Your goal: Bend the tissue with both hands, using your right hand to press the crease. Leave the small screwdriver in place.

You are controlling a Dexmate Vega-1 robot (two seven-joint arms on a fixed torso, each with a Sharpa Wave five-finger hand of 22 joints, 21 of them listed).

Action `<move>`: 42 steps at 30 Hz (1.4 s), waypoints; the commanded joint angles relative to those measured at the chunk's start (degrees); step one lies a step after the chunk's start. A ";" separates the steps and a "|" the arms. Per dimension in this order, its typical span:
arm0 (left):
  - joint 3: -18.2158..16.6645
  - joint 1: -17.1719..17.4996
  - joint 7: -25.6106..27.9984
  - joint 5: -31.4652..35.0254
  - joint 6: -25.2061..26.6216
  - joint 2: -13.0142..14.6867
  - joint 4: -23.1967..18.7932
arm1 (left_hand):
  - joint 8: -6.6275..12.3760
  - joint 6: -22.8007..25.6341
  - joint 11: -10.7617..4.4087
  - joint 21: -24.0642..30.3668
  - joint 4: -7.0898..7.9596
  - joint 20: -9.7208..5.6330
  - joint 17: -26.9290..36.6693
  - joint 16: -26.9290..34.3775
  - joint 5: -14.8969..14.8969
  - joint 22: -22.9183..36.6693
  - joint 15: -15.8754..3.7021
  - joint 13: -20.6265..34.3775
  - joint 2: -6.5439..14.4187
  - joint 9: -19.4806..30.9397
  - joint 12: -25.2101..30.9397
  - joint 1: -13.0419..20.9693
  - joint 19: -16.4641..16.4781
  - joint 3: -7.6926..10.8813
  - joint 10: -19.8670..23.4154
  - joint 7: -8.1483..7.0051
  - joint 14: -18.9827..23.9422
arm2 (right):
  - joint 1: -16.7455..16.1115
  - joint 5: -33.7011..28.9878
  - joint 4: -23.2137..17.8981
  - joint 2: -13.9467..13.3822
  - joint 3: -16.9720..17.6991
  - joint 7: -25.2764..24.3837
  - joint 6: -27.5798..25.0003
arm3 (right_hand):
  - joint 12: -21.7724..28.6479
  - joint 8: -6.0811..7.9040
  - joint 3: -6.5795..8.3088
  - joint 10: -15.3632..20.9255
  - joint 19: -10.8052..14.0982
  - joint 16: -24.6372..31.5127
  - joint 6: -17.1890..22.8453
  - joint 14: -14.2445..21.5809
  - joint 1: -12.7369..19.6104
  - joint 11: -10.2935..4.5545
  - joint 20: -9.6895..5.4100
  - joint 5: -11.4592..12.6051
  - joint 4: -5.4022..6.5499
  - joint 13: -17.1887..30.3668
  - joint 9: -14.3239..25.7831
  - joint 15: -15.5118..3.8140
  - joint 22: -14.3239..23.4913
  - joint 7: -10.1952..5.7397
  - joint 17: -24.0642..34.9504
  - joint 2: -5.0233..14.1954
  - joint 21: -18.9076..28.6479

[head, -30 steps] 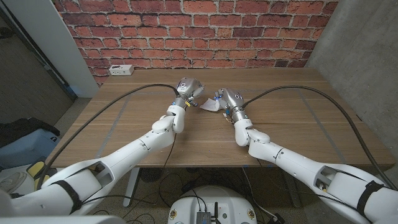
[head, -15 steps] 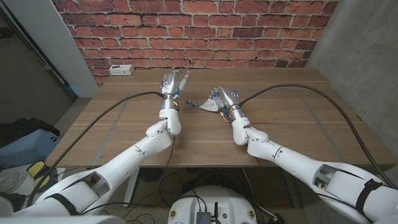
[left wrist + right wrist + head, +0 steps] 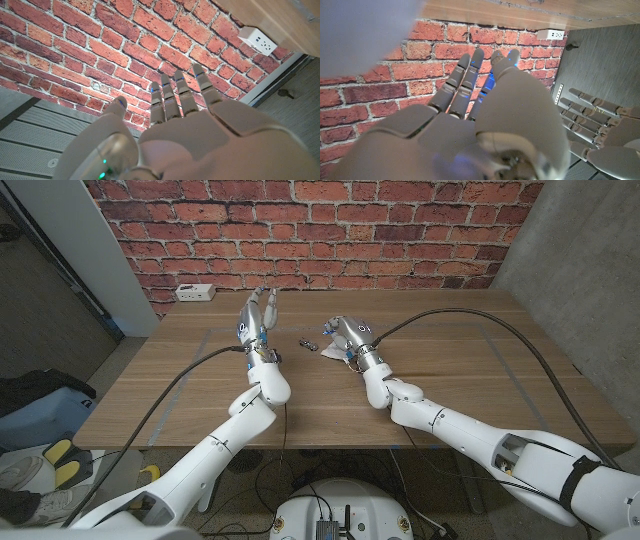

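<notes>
Located the tissue (image 3: 328,352) near the middle of the table (image 3: 450,390), mostly covered by the right hand (image 3: 346,337), with white edges showing beside that hand on the robot's left. Found the right hand's fingers (image 3: 465,82) curled in toward the thumb and close together, gripping nothing (contact with the paper judged likely, though hidden beneath the palm). Found the left hand (image 3: 257,313) raised above the table, well apart from the tissue, fingers (image 3: 176,95) straight and slightly spread, holding nothing.

Rated the tissue as very light, soft and limp, easily torn or dragged under a sliding palm. Judged a corner or free edge the best place to pinch, with lifting kept low and the fold laid over before any pressing. Advised pressing straight down along the crease, not sideways, to avoid bunching.

Noted the small screwdriver (image 3: 308,342) lying just beside the tissue, between the two hands; treated it as the main hazard for any sweep toward the robot's left. Noted bare wood to the right and toward the near edge, giving ample room there. Noted a white power strip (image 3: 190,291) at the far left corner, well apart from the work.
</notes>
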 commanded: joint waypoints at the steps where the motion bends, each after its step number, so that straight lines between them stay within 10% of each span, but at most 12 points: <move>1: -2.02 4.16 -6.40 -5.22 -13.55 5.27 -0.18 | -0.04 -1.04 -0.07 -0.49 -0.07 -0.13 -0.17 0.12 0.07 -0.04 -0.63 -0.14 0.05 -0.03 -0.30 -0.65 -0.65 0.50 -0.83 -0.46 -0.51 | 2.94 -1.20 3.60 2.03 -2.45 1.06 4.15 | -0.31 0.52 -0.41 0.15 -0.53 -0.11 -0.09 0.45 0.44 -0.39 -1.16 0.32 0.05 0.36 0.36 -9.45 0.29 -0.45 0.15 -0.31 0.34; 6: -1.52 3.36 -7.72 -5.17 -22.54 5.76 4.63 | 0.29 -0.97 -0.29 -0.37 -0.10 -0.63 -0.37 0.72 -0.11 -0.17 -1.29 -0.33 -0.15 -0.14 0.13 -0.94 -0.26 0.54 0.26 -0.59 0.44 | 4.41 -2.18 5.52 2.77 -4.12 2.34 5.72 | -0.43 0.61 -0.59 -0.01 -0.89 -0.16 -0.19 0.43 0.41 -0.63 -1.44 0.37 0.17 0.49 0.60 -9.47 0.32 -0.80 0.20 -0.24 0.43; 29: -3.08 2.81 -10.93 -6.79 -25.04 3.90 7.74 | 0.41 -1.93 -0.52 -0.70 0.03 -0.38 -0.71 0.79 -0.51 -0.44 -1.67 -0.73 -0.60 -0.31 -0.12 -1.89 -0.94 0.46 -0.37 -1.26 -0.22 | 6.46 14.37 17.12 8.48 -0.82 16.86 6.90 | -3.02 -0.30 -0.90 -4.86 0.53 -2.07 -1.93 -0.65 0.77 0.82 -0.19 0.78 0.87 1.33 0.37 -9.21 1.06 -0.33 -0.31 0.55 3.81; 34: -2.93 1.93 -11.55 -7.06 -25.86 3.51 8.99 | 0.48 -1.93 -0.57 -0.78 0.07 -0.34 -0.76 0.78 -0.53 -0.48 -1.68 -0.80 -0.65 -0.33 -0.20 -2.06 -1.12 0.45 -0.61 -1.23 -0.40 | 5.73 18.26 13.33 6.49 0.73 22.51 4.68 | -6.33 -7.82 -1.32 -13.16 -1.14 -5.55 -19.61 -3.61 -2.42 1.65 2.46 0.29 2.68 0.64 -1.61 -7.82 1.15 -4.67 -1.28 -0.86 6.02; 36: -2.83 1.62 -11.75 -7.07 -26.03 3.38 9.34 | 0.50 -1.93 -0.46 -0.77 0.08 -0.34 -0.78 0.79 -0.54 -0.50 -1.69 -0.83 -0.66 -0.33 -0.22 -2.13 -1.09 0.45 -0.70 -1.23 -0.43 | 5.43 19.63 12.68 6.06 1.40 23.48 4.81 | -6.90 -8.31 -3.35 -18.32 -1.99 -7.18 -29.79 -5.36 -6.61 3.09 4.17 0.51 4.16 0.17 -2.44 -7.24 0.70 -5.58 -1.60 -2.76 6.70; 42: -2.72 1.10 -12.36 -7.47 -26.12 3.09 9.98 | 0.52 -2.06 -0.41 -0.78 0.09 -0.30 -0.83 0.80 -0.55 -0.55 -1.60 -0.88 -0.72 -0.35 -0.28 -2.29 -1.09 0.46 -0.92 -1.40 -0.58 | 4.22 22.69 10.52 4.66 3.40 24.35 6.09 | -7.20 -7.80 -6.62 -30.09 -3.97 -11.31 -43.88 -10.44 -14.02 4.03 6.10 1.90 6.74 -1.14 -3.02 -5.83 -0.46 -5.13 -2.58 -4.81 6.96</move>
